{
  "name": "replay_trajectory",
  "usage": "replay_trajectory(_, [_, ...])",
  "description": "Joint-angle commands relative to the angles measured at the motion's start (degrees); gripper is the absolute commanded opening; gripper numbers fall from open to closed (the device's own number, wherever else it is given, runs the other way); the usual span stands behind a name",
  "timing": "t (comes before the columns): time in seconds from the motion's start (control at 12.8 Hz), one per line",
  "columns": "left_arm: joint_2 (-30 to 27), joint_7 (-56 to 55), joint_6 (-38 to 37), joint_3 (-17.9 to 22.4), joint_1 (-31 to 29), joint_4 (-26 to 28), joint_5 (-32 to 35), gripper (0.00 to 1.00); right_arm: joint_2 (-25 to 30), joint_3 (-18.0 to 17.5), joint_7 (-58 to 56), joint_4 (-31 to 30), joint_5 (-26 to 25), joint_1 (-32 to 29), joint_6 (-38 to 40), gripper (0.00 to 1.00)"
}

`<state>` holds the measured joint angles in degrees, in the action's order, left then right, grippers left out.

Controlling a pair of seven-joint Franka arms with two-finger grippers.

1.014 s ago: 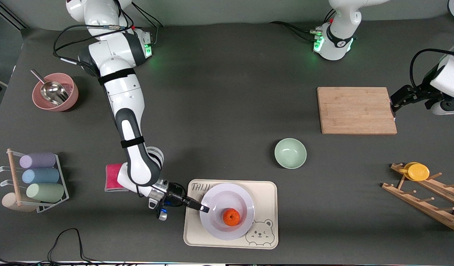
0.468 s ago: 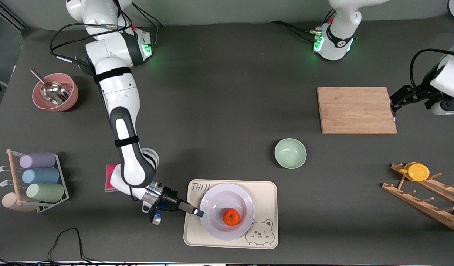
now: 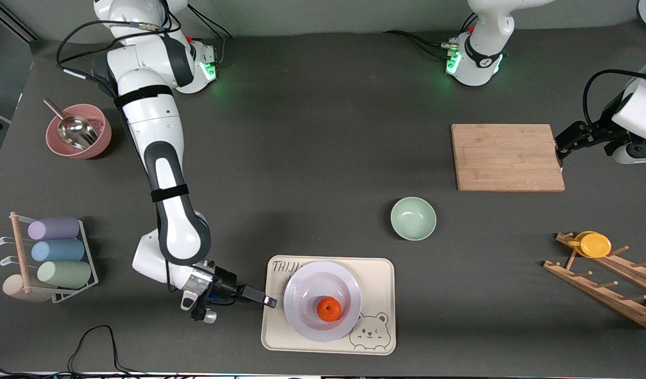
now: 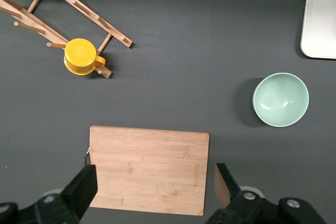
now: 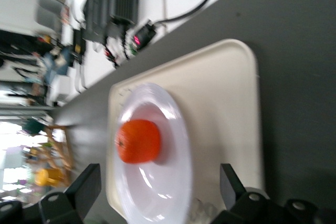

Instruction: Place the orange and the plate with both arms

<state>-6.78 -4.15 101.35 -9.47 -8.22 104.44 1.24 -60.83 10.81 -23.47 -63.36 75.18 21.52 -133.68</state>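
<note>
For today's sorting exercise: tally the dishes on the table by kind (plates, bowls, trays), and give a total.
Plates: 1, the plate holding the orange
Bowls: 2, the mint-green bowl and the pink bowl
Trays: 1, the cream bear tray
Total: 4

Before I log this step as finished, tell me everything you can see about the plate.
The plate is round, pale lavender-white and glossy, with a wide rim around a shallow well. It lies flat and upright on the cream tray with the bear print, toward its lettered end. The orange sits in its well, off-centre toward the front camera. Nothing else touches it: the right gripper is open at the tray's edge, just clear of the rim. No chips or cracks show.
</note>
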Motion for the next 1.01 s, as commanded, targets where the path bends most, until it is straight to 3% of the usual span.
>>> replay_trajectory(0.0, [0.4,0.6,0.0,-0.3,-0.3,-1.1,-0.4,1.0,11.5,1.4,2.0,-15.3,-11.8,1.4,0.2,1.0])
replay_trajectory(0.31, [0.4,0.5,0.1,-0.3,-0.3,-1.1,-0.4,1.0,21.9,15.9,1.9,-29.1,-23.8,12.2,3.9,1.0])
replay_trajectory(0.47, [0.4,0.5,0.1,-0.4,-0.3,-1.1,-0.4,1.0,24.6,24.8,2.0,-34.3,-23.9,20.1,4.7,1.0])
replay_trajectory(0.7, [0.4,0.5,0.1,-0.4,-0.1,-1.2,-0.4,1.0,25.1,41.0,1.9,-40.8,-24.0,34.3,5.4,1.0])
replay_trajectory(0.94, [0.4,0.5,0.1,-0.4,-0.2,-1.1,-0.4,1.0,25.1,52.2,2.1,-41.6,-26.7,41.7,15.4,1.0])
